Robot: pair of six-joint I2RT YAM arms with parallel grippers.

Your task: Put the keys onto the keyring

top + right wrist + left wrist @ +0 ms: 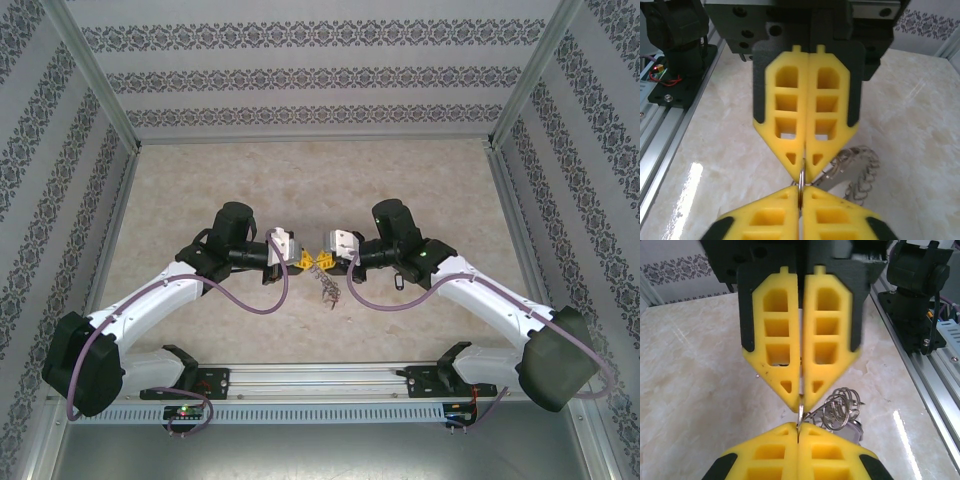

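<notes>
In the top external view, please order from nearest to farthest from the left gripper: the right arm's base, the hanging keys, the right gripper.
1. right gripper: tip to tip with the left gripper, on its right.
2. hanging keys: just on the near side of the tips.
3. right arm's base: far right, near edge.

keyring [842, 165] between left end effector [801, 407] and right end effector [805, 172], mid-table [200, 180]

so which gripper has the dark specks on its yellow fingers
The right gripper: one finger carries small dark specks near its slanted edge; the left gripper looks clean.
</notes>
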